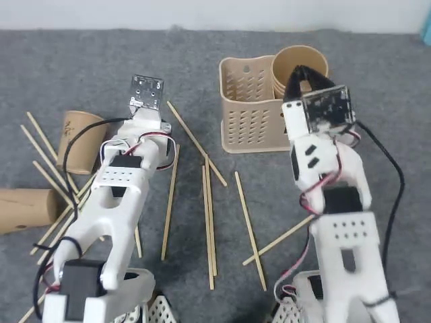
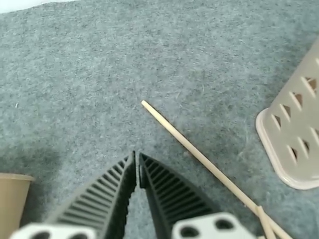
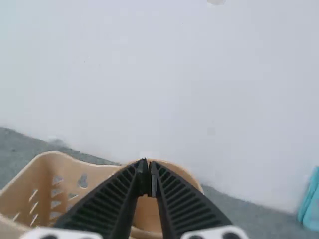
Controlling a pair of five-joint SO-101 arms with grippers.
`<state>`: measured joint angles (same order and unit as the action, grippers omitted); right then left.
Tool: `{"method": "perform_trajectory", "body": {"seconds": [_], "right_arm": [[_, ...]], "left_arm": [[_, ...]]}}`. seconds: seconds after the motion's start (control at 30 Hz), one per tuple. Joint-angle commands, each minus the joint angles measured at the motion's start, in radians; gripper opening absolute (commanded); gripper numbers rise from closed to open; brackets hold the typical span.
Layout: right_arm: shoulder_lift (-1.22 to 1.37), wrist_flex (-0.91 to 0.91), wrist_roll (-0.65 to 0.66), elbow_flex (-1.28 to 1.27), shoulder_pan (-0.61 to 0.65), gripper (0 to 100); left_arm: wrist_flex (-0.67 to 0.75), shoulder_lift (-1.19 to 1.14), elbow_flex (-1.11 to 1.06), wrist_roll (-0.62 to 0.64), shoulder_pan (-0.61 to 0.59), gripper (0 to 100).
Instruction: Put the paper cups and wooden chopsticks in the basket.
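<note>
A beige slotted basket [image 1: 248, 108] stands at the back of the grey mat, with stacked paper cups [image 1: 300, 62] in its right side. My right gripper [image 1: 301, 73] hangs shut just over the rim of the top cup [image 3: 185, 180], above the basket [image 3: 35, 186]. Two more paper cups [image 1: 77, 141] [image 1: 23, 210] lie on their sides at the left. Wooden chopsticks [image 1: 207, 215] are scattered over the mat. My left gripper [image 2: 137, 157] is shut and empty, low over bare mat, with one chopstick [image 2: 199, 158] just beyond its tips.
A corner of the basket [image 2: 294, 134] and a cup's edge [image 2: 10, 199] flank the left gripper. More chopsticks [image 1: 47, 158] lie around the left cups. A white wall [image 3: 159, 74] rises behind the mat, and a teal object [image 3: 310, 201] sits at the far right.
</note>
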<state>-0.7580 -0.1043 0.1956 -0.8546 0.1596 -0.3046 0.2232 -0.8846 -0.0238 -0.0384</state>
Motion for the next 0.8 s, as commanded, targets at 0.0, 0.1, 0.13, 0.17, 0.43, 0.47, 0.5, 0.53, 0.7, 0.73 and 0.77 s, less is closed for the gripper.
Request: {"method": "perform_trajectory", "body": {"seconds": [0.0, 0.1, 0.13, 0.17, 0.43, 0.47, 0.5, 0.53, 0.7, 0.73, 0.77], "right_arm": [[0.124, 0.136, -0.144, 0.012, -0.053, 1.3], [0.213, 0.180, -0.236, 0.012, -0.087, 1.3], [0.240, 0.183, -0.255, 0.012, -0.093, 1.3], [0.263, 0.185, -0.264, 0.012, -0.096, 1.3], [0.315, 0.176, -0.270, -0.028, -0.090, 0.9], [0.306, 0.176, -0.273, -0.028, -0.090, 0.9], [0.288, 0.177, -0.273, -0.026, -0.090, 0.9], [0.259, 0.176, -0.273, -0.025, -0.091, 0.9], [-0.076, 0.013, -0.275, -0.031, -0.097, 0.9], [-0.166, -0.065, -0.275, -0.031, -0.097, 0.9], [-0.260, -0.157, -0.275, -0.031, -0.093, 0.9]], "left_arm": [[0.023, 0.006, 0.002, -0.008, 0.005, 1], [0.023, 0.006, 0.002, -0.008, 0.005, 1], [0.023, 0.006, 0.002, -0.008, 0.005, 1], [0.023, 0.006, 0.002, -0.008, 0.005, 1], [0.025, 0.006, 0.002, -0.008, 0.006, 1], [0.025, 0.006, 0.002, -0.008, 0.006, 1], [0.025, 0.006, 0.002, -0.008, 0.006, 1], [0.025, 0.006, 0.002, -0.008, 0.006, 1], [0.025, 0.005, 0.002, -0.008, 0.006, 1], [0.025, 0.005, 0.002, -0.008, 0.006, 1], [0.025, 0.005, 0.002, -0.008, 0.006, 1]]}}
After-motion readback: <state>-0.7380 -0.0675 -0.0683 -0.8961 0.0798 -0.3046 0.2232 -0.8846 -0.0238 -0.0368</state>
